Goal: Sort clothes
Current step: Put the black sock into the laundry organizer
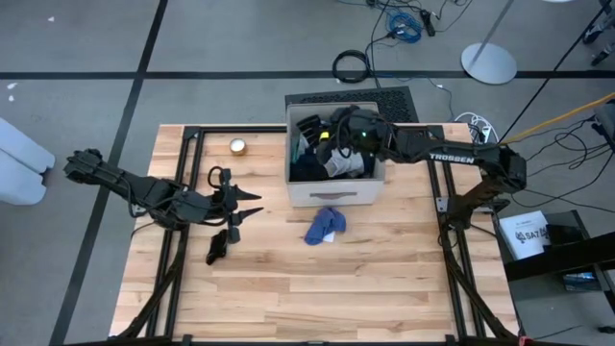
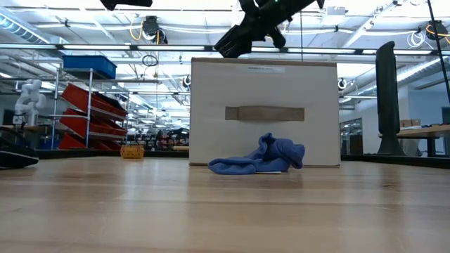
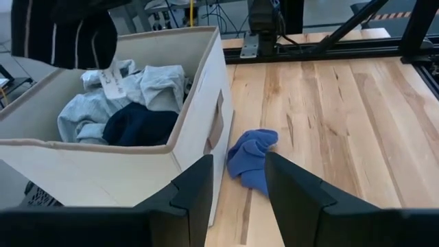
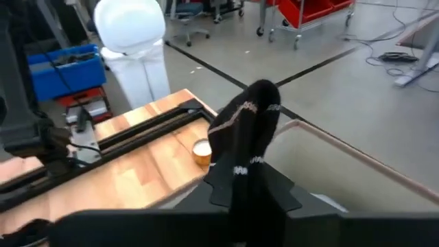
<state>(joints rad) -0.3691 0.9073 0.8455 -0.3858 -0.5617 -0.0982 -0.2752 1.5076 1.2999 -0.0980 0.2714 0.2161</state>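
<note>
From above, your right end effector (image 1: 332, 137) sits over the beige box (image 1: 336, 194), with a blue garment (image 1: 326, 226) and a black sock (image 1: 217, 245) out on the counter (image 1: 336, 288). The left wrist view shows your left end effector (image 3: 236, 185) apart and empty, and grey clothes (image 3: 123, 96) left in the box. The right wrist view shows the right one clamped on a black striped sock (image 4: 243, 144), so sorting has barely begun.

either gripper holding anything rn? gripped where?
The right gripper, above the beige box, is shut on a black striped sock, pinched at its lower end; the rest stands above the fingers. The left gripper is open, empty.
</note>
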